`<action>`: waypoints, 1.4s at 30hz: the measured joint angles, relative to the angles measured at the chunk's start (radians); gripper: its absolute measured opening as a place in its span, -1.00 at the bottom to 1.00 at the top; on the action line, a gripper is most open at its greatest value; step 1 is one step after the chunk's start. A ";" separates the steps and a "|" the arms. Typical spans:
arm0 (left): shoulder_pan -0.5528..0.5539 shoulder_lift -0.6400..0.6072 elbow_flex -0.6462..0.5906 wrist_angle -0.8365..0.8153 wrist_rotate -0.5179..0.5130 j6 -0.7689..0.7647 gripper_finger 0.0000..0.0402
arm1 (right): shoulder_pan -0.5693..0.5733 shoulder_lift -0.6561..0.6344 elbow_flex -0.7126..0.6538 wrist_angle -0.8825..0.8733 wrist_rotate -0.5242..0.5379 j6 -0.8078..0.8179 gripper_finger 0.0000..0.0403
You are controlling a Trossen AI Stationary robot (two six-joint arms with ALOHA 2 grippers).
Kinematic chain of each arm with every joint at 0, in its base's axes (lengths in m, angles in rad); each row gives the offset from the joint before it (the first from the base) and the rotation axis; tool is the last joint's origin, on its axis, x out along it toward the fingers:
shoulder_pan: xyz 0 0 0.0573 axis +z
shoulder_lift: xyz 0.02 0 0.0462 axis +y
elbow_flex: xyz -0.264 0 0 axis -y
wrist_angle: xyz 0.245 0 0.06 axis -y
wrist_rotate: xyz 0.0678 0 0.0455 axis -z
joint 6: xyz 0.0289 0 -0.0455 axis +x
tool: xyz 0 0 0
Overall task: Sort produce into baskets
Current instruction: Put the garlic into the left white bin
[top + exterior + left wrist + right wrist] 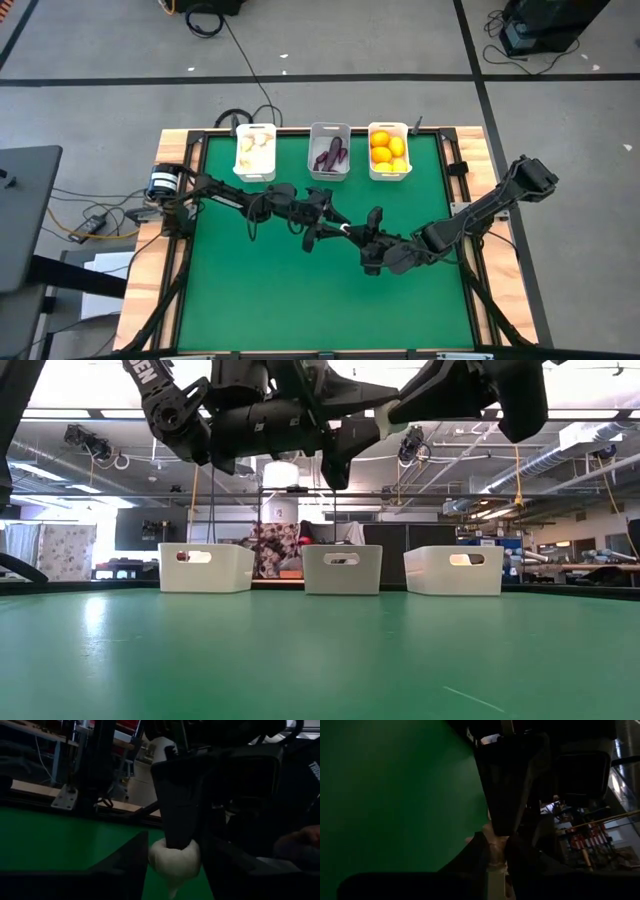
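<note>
A small off-white garlic bulb is held in the air over the middle of the green table, between my two grippers, which meet tip to tip. My left gripper comes from the table's left and my right gripper from the right. Only my right gripper is closed on the bulb, which also shows in the right wrist view. In the low view only a white speck of it shows between the dark grippers. Three baskets stand along the far edge. My left gripper is closing on the garlic bulb's round body between its two fingers, coming about level from the table's left. The bulb is lifted clear, high above the table. My right gripper's finger lies against the bulb's other side. My right gripper pinches a narrow part of the same bulb between its two fingers, coming from the table's right, opposite my left gripper. Most of the bulb is hidden behind the fingers. My left gripper's finger stands right beyond the bulb.
At the far edge stand a white basket with garlic, a greyish basket with purple eggplants and a white basket with yellow-orange citrus. The table has wooden borders. Green table surface lies open toward the near edge.
</note>
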 joint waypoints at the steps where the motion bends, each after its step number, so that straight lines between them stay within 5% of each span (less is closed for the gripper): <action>1: 0.000 0.000 0.000 0.000 0.000 0.000 -0.13 | 0.000 0.000 0.000 0.000 0.005 -0.008 -0.63; 10: 0.001 -0.002 0.000 0.001 0.001 0.001 -0.19 | 0.000 0.000 0.000 0.018 0.033 -0.033 -0.63; 21: 0.021 -0.008 -0.001 -0.007 0.013 -0.033 -0.53 | 0.001 0.000 0.000 0.018 0.062 -0.025 -0.43; 25: 0.079 -0.051 -0.004 -0.083 0.047 -0.050 -0.53 | 0.014 0.000 0.000 -0.013 0.230 0.040 -0.23; 30: 0.193 -0.153 -0.006 -0.330 0.047 0.026 -0.53 | 0.058 -0.002 0.002 -0.157 0.504 0.363 -0.04; 36: 0.356 -0.301 -0.006 -0.736 -0.170 0.192 -0.52 | 0.070 -0.002 0.001 -0.314 0.370 0.681 -0.01; 42: 0.509 -0.424 -0.005 -1.034 -0.426 0.274 -0.52 | 0.033 -0.002 0.000 -0.412 0.280 0.792 -0.01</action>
